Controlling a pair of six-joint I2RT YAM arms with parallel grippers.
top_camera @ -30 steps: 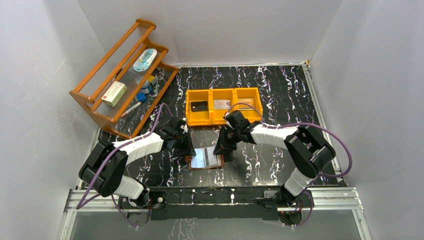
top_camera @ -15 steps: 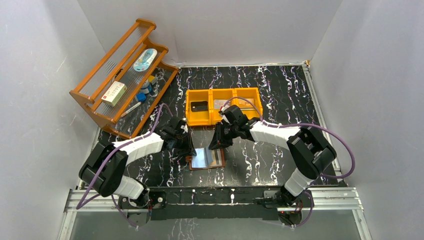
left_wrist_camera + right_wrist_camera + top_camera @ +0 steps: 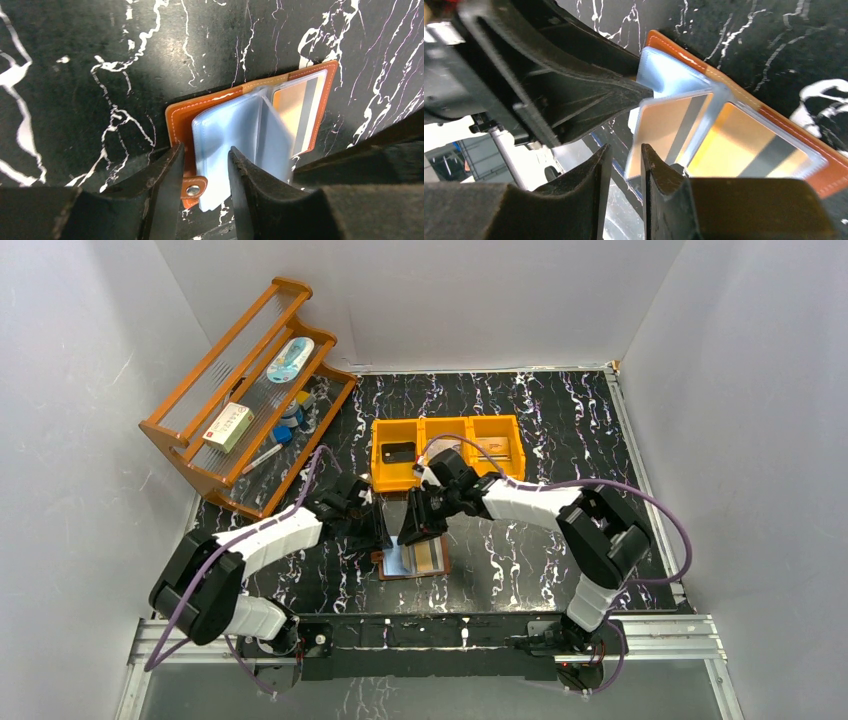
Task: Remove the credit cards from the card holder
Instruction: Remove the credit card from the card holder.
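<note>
Black marbled table, card holder lying open between the arms, overhead view alone showing a black card in the orange bin, right wrist view a tan card beside a lifted pocket, left gripper parted astride the holder's edge, right gripper at that pocket, grip unclear, swung leftward since a second ago.

This is a robotics lab test cell. White panels close in a black marble-patterned tabletop behind the orange bin and on both sides of it. Nearer than the bin, the left arm and the right arm — white-shelled, trailing purple cables — rise from bases bolted to an aluminium rail at the table's edge. Left of the bin stands a wooden rack — a white-and-red box lies on it among other small items.
</note>
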